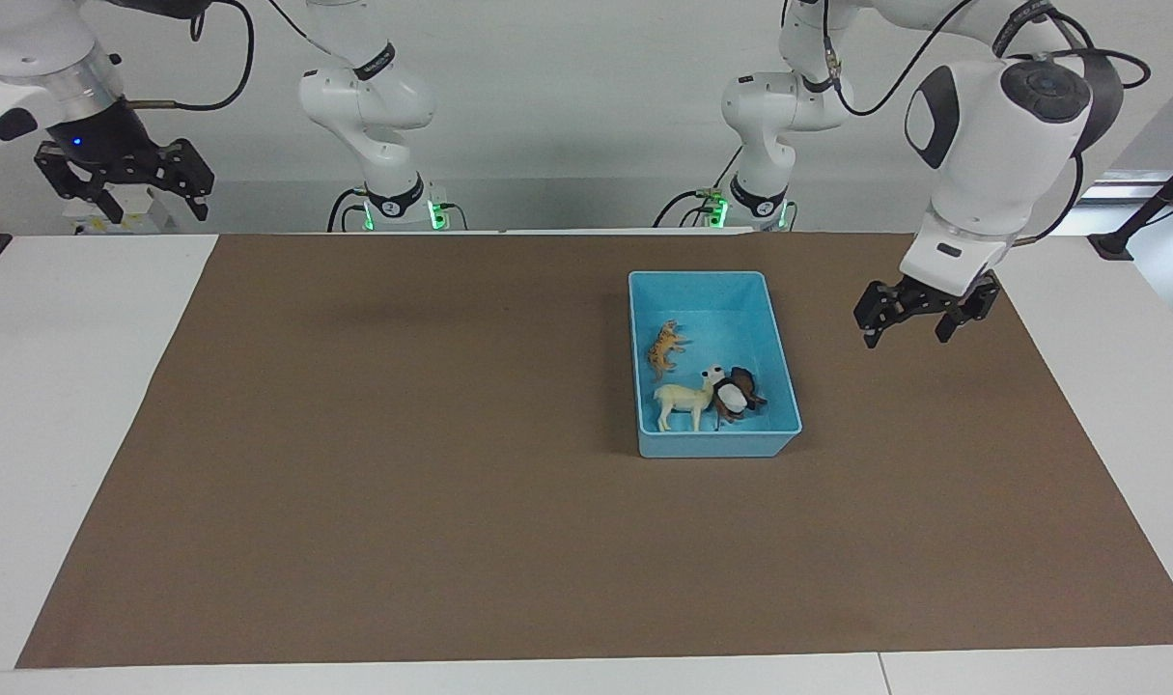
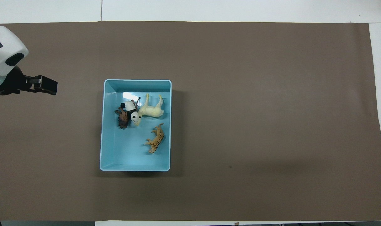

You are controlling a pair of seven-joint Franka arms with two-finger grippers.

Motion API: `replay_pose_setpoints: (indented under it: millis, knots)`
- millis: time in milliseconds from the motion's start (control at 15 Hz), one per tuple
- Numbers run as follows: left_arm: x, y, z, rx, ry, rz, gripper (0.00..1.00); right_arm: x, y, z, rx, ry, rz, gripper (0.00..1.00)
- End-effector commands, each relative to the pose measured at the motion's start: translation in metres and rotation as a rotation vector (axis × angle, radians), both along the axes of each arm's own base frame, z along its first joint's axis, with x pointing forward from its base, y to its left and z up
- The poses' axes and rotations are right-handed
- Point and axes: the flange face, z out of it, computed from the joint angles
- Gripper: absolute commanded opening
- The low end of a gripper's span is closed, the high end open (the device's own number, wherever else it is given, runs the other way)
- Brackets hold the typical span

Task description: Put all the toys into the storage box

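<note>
The light blue storage box (image 1: 697, 277) stands on the brown mat, also in the overhead view (image 2: 137, 81). All four toys lie in it. The orange striped tiger (image 1: 665, 349) (image 2: 156, 142) lies on its side nearer to the robots. The cream-white horse (image 1: 684, 398) (image 2: 151, 110), the panda (image 1: 733, 394) (image 2: 132, 111) and the brown dark-maned animal (image 1: 746, 379) (image 2: 123, 117) are bunched together farther out. My left gripper (image 1: 912, 333) (image 2: 46, 85) hangs open and empty over the mat beside the box, toward the left arm's end. My right gripper (image 1: 156, 198) waits open and empty, raised off the table's right-arm end.
The brown mat (image 1: 403, 463) covers most of the white table (image 1: 74, 319). The arm bases (image 1: 398, 203) stand at the table's robot edge.
</note>
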Motion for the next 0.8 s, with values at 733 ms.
replay_pose_setpoints:
  millis: [733]
  knots:
    - [-0.022,0.031,0.004,-0.066,0.016,-0.005,1.0,-0.014,-0.004,-0.012,0.026,-0.004,-0.053,1.0]
